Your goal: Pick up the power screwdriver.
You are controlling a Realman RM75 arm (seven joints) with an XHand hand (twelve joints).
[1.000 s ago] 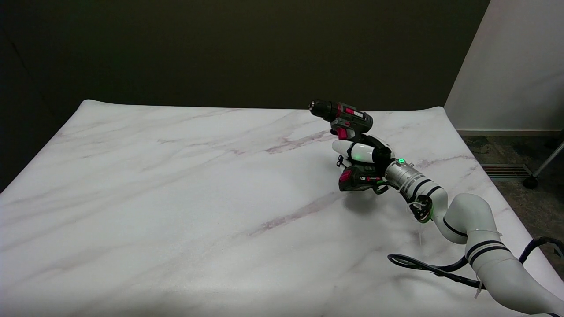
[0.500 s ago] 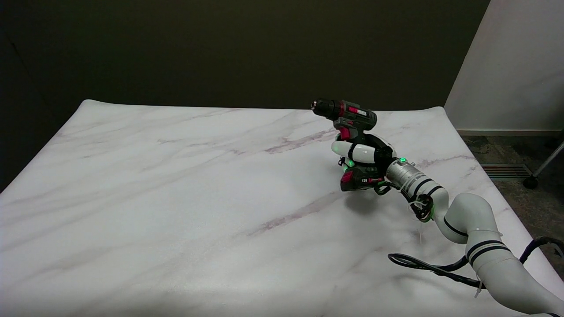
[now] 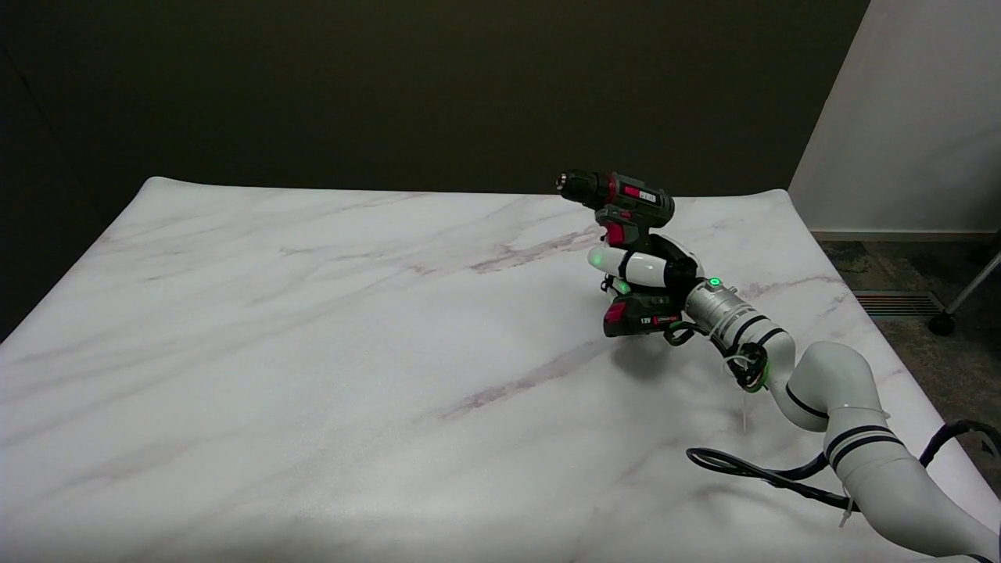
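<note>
Right hand has fingers wrapped round the handle of the power screwdriver; tool upright, nose toward 10 o'clock; grasp done; whether it has cleared the table is unclear.

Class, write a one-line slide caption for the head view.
Right hand grips the power screwdriver upright over the marble table.

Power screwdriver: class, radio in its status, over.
Right robot hand wrapped round the handle. Power screwdriver upright, chuck pointing picture-left, battery base just above the marble table. Nothing in the way.
</note>
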